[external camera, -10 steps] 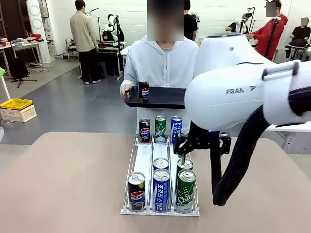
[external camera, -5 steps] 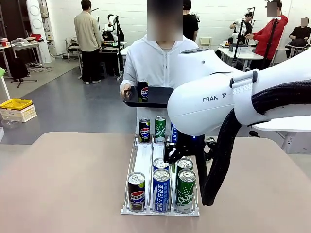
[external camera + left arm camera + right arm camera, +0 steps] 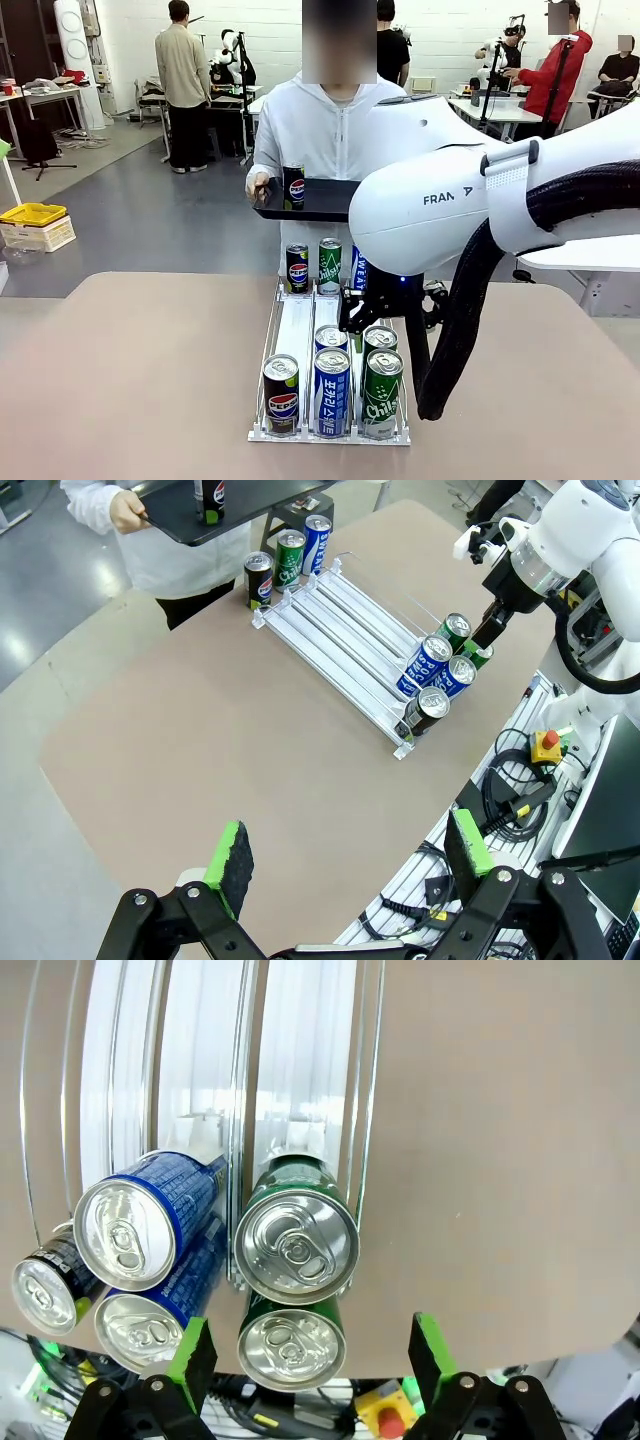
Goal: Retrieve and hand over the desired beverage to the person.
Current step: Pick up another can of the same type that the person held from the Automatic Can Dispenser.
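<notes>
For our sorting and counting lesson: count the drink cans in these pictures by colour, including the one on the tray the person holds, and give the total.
Black Pepsi cans: 3
Blue cans: 3
Green cans: 3
Total: 9

Right arm point(image 3: 450, 190) comes in from the right and reaches across the middle, wrist bent down. Right gripper point(image 3: 390, 318) points straight downward, jaws spread wide, nothing between them. Left gripper point(image 3: 350, 848) hangs high, tilted downward, green pads point(image 3: 232, 852) wide apart, empty too.
</notes>
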`<control>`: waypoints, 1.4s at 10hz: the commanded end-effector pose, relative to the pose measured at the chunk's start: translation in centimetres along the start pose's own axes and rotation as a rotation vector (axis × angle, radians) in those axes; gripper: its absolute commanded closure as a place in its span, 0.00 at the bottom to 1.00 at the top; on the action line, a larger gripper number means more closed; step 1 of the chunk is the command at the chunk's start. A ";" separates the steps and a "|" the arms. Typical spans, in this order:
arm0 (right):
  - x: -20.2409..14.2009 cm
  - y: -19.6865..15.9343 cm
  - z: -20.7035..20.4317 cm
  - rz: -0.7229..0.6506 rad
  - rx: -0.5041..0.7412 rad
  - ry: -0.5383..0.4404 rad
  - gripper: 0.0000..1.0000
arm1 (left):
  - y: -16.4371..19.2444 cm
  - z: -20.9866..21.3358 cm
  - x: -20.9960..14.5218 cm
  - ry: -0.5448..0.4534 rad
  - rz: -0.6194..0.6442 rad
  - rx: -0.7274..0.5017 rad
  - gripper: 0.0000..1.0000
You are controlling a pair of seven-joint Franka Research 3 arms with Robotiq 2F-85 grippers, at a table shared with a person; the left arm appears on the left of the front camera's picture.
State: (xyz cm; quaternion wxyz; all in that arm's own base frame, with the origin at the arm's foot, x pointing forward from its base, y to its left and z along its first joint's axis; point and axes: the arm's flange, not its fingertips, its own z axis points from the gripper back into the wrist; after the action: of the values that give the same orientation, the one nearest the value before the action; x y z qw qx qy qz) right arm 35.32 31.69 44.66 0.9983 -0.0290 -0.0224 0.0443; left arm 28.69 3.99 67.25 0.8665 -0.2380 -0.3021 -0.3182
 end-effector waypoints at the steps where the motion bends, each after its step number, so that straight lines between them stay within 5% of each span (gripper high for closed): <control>1: 0.0 0.0 0.0 0.000 0.000 0.000 0.00 | 0.0 0.1 0.0 -0.005 -0.003 -0.006 0.00; 4: 0.0 -0.3 -1.1 -0.074 0.076 0.041 0.00 | 0.0 0.1 0.0 -0.005 -0.003 -0.006 0.00; 14: -1.3 -0.5 -2.2 -0.122 0.056 0.055 0.00 | 0.0 0.1 0.0 -0.005 -0.003 -0.006 0.00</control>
State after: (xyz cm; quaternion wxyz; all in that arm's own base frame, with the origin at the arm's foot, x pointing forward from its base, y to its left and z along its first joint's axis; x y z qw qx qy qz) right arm 35.00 31.01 42.71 0.9999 -0.0047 0.0135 -0.0040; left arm 28.69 3.99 67.25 0.8665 -0.2380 -0.3021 -0.3182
